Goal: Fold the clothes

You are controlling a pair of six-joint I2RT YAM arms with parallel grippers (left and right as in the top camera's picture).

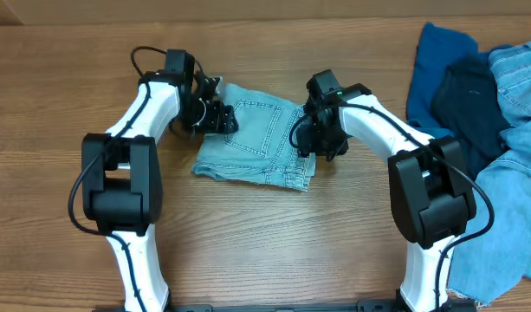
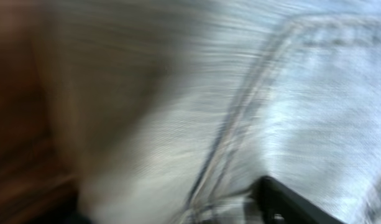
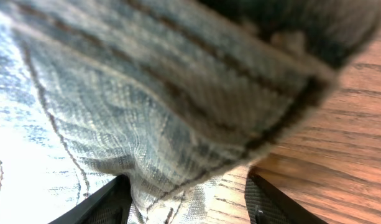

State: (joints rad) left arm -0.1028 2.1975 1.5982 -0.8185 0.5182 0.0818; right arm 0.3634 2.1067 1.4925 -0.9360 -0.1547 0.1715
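Note:
The pale denim jeans [image 1: 252,143] lie folded into a compact rectangle at the table's middle, a stitched back pocket facing up. My left gripper [image 1: 215,117] is at their upper left edge. Its blurred wrist view is filled by the denim and pocket seam [image 2: 283,93], with one dark finger at the lower right, and the jaws [image 2: 178,208] look open. My right gripper [image 1: 313,140] is at the jeans' right edge. In its wrist view the fingers [image 3: 190,199] stand wide apart, with a folded hem of the jeans [image 3: 178,106] hanging between them over the wood.
A pile of other clothes lies at the right: a royal blue garment [image 1: 438,61], a dark navy one [image 1: 469,95] and light denim [image 1: 516,173] reaching the table's right edge. Bare wooden tabletop [image 1: 265,243] surrounds the jeans.

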